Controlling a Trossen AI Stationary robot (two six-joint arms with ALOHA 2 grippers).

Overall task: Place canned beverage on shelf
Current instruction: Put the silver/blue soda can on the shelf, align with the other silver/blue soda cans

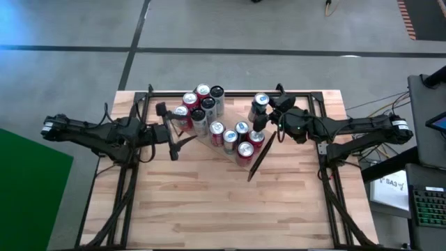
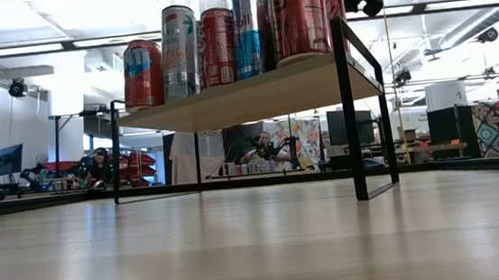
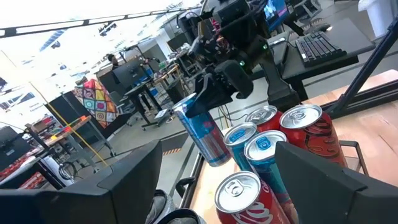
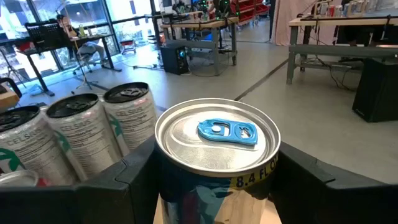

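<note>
The shelf [image 2: 255, 94], a light-wood plank on black end frames, stands at the middle far part of the table and carries several cans: one cluster [image 1: 200, 104] at its left end and another [image 1: 235, 139] toward its right end. My right gripper [image 1: 265, 110] is shut on a blue-and-silver canned beverage [image 3: 205, 134] by the shelf's far right end. Whether the can's bottom touches the shelf cannot be told. My left gripper [image 1: 173, 136] stands open at the shelf's left end, with nothing between its fingers. My right gripper pinches the can's upper wall [image 4: 171, 186], just below the rim, between its two fingers, one on either side. The fingers [image 4: 311, 180] lie level and come from the table's right side. The can is upright, its silver top with the blue tab [image 4: 227, 132] showing above the fingers.
A black tube frame [image 1: 139, 104] runs round the far part of the table and down both sides. A desk with a keyboard [image 1: 426, 209] stands beyond the right edge. The near half of the tabletop [image 1: 223, 209] is bare wood.
</note>
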